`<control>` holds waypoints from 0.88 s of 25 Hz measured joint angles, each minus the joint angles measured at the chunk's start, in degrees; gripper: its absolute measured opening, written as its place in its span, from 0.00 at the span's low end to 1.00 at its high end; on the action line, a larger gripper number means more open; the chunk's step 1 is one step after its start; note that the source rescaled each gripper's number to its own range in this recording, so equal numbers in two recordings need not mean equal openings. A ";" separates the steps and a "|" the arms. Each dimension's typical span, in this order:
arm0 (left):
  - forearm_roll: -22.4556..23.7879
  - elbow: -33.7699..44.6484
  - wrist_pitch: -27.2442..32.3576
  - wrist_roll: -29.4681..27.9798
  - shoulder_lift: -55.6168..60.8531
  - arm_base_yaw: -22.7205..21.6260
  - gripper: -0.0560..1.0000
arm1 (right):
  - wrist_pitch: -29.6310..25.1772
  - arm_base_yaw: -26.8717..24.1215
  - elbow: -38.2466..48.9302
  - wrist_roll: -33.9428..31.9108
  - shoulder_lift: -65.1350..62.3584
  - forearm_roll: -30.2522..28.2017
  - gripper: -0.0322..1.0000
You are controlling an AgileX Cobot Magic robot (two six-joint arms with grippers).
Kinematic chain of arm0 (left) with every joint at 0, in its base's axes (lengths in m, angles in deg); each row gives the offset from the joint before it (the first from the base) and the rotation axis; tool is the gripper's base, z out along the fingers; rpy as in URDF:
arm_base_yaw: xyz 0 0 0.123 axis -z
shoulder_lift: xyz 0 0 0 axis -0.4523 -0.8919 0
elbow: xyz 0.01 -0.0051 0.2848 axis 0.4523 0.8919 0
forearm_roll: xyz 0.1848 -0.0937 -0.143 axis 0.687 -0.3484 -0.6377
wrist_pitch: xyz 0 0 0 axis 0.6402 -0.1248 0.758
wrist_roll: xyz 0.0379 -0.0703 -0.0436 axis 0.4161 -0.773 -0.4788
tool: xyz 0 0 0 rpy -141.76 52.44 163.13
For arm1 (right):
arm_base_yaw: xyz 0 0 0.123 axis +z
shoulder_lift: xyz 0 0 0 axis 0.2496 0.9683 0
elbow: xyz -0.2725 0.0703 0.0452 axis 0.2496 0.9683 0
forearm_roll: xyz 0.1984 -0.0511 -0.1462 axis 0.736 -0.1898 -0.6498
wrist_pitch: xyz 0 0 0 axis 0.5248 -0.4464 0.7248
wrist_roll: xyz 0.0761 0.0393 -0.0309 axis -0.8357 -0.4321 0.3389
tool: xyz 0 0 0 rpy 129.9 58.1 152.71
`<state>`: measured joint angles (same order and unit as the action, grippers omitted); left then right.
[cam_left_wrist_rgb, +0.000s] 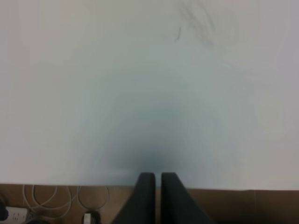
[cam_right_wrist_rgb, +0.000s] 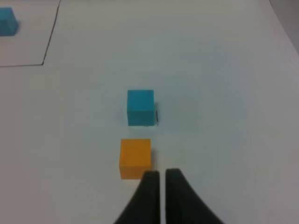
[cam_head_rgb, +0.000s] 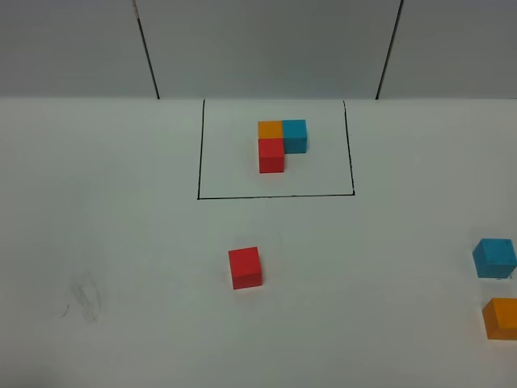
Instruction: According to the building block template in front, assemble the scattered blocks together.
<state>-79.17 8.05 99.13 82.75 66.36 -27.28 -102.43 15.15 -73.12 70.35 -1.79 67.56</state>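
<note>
The left tool (cam_left_wrist_rgb: 158,176) has its two dark fingers (cam_left_wrist_rgb: 145,189) drawn almost together, with only a thin slit between them and nothing gripped. The right tool (cam_right_wrist_rgb: 162,173) looks the same: fingers (cam_right_wrist_rgb: 150,189) nearly touching, tapering to blunt tips, nothing held.

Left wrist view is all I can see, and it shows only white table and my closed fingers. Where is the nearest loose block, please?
Observer: The red cube lies alone, in front of the template as the high camera sees it.
Operator: And the other two blocks?
Observer: The light blue cube and the orange cube sit at the right edge of the high view, close together but not touching.
Operator: Is the other arm near them?
Observer: Yes, the right gripper is shut, with its tips close beside the orange cube.
Operator: Is any loose block inside the drawn rectangle?
Observer: No, all three lie outside the black frame.
</note>
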 joint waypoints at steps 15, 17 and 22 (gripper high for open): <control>2.98 2.59 -6.17 -3.76 0.34 -0.07 0.05 | 0.00 0.00 0.00 0.00 0.00 0.00 0.03; 1.43 2.65 -6.62 -1.67 0.40 -0.07 0.05 | 0.00 0.00 0.00 0.00 0.00 0.00 0.03; 0.25 2.70 -6.89 0.65 0.45 -0.07 0.05 | 0.00 0.00 0.00 0.00 0.00 0.00 0.03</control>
<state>-78.92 10.75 92.24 83.40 66.81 -27.34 -102.43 15.15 -73.12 70.35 -1.79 67.56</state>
